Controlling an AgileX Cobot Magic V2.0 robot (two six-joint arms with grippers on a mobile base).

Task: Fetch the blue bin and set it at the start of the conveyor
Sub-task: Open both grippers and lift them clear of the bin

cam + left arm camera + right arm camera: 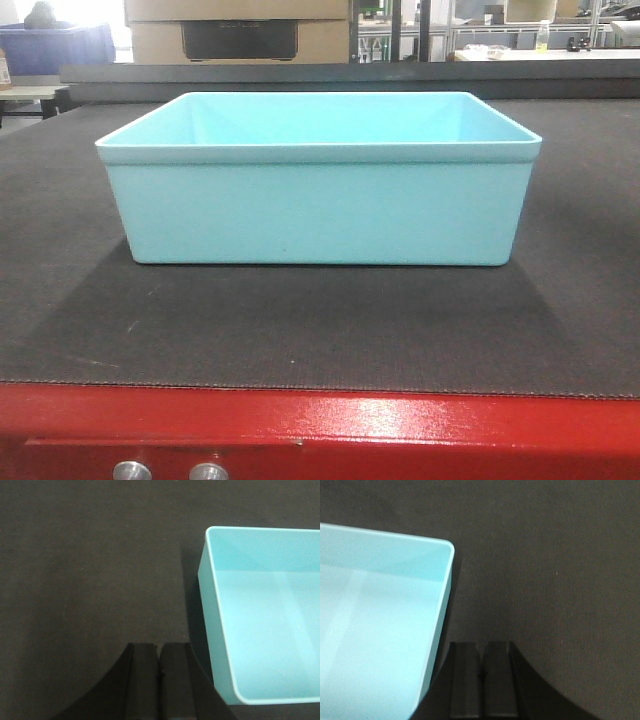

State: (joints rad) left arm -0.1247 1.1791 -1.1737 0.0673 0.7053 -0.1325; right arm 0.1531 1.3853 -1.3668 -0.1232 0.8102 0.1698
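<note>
Blue bin [318,205] upright, apparently broadside, on conveyor start [300,330].

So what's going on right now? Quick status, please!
Left gripper shut, empty, beside the blue bin. Right gripper shut, empty, on its other side. Bin sits upright on the conveyor start, nothing inside. Nothing in the way.

Cardboard box [238,30] behind the belt, dark blue bin [55,47] far left, yellow bottle [542,36] far right
</note>
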